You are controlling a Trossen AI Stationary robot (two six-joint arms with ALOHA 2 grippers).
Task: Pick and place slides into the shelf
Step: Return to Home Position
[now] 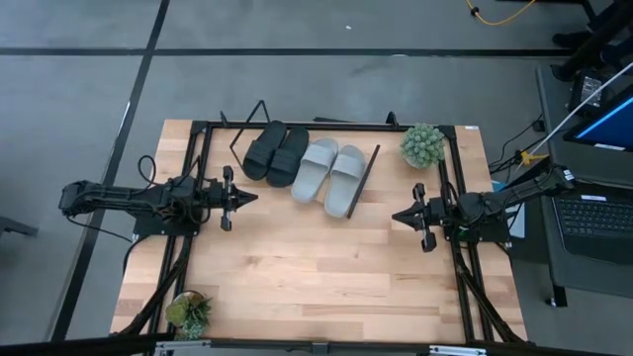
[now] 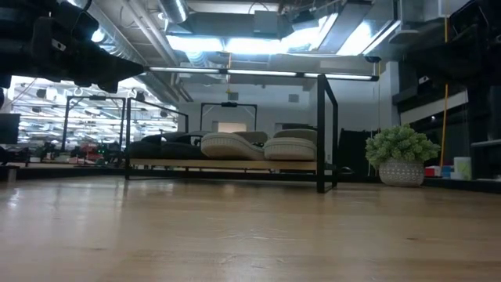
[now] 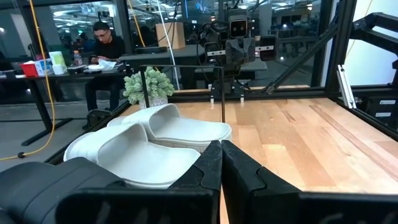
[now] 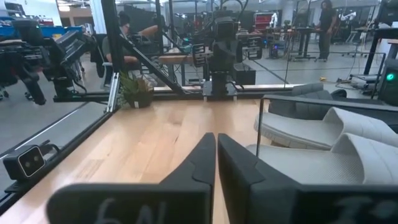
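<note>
Two black slides (image 1: 275, 151) and two light grey slides (image 1: 329, 174) lie side by side, soles down, on the shelf (image 1: 368, 180), a low board on black wire legs at the table's far middle. In the low view the grey slides (image 2: 254, 146) sit on the shelf board (image 2: 227, 164). My left gripper (image 1: 253, 198) is shut, at the table's left, pointing right, below the black slides. My right gripper (image 1: 396, 216) is shut, at the table's right, pointing left. In the wrist views each gripper (image 3: 221, 165) (image 4: 216, 163) touches nothing.
A potted plant (image 1: 422, 144) stands at the far right corner, another plant (image 1: 188, 311) at the near left corner. A black metal frame (image 1: 326, 126) runs along the table's edges. The wooden tabletop (image 1: 316, 267) stretches toward the near edge. A person sits beyond the table (image 3: 102, 43).
</note>
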